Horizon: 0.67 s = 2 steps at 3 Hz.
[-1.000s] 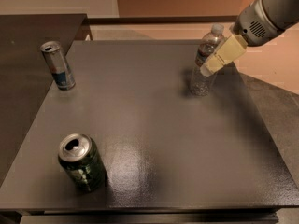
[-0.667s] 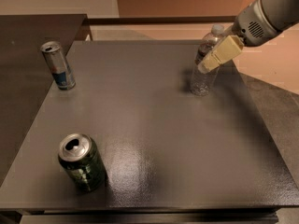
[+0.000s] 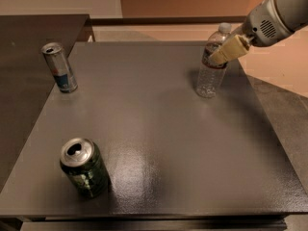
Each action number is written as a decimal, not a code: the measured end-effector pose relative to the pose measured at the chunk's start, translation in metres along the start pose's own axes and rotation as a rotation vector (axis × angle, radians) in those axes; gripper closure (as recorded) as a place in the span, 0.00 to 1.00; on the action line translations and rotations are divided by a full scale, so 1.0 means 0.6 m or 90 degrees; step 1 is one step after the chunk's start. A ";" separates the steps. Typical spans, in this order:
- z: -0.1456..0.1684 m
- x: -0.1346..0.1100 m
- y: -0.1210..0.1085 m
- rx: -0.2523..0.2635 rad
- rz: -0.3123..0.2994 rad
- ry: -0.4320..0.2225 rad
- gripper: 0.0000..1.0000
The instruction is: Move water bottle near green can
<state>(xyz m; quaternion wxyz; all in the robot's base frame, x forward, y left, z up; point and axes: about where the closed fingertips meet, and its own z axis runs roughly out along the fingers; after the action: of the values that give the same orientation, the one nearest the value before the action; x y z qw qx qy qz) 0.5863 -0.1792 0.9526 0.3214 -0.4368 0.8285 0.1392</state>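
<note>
Gripper (image 3: 215,57) at 1 o'clock of bench (image 3: 159,129), across upright water bottle (image 3: 210,78) at label height; cannot tell whether clamped. Green can (image 3: 84,168) toward 7 o'clock from water bottle, well apart. Calls for long diagonal haul.

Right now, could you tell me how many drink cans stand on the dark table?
2. The short dark green can stands front-left; the slim silver-and-blue can stands far-left. The gripper is at the clear plastic water bottle, far-right. None seems hidden.
</note>
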 end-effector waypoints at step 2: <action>-0.029 -0.037 0.044 -0.070 -0.032 -0.048 1.00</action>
<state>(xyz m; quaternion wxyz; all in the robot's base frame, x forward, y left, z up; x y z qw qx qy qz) 0.5670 -0.1588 0.9791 0.3313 -0.4691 0.7957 0.1926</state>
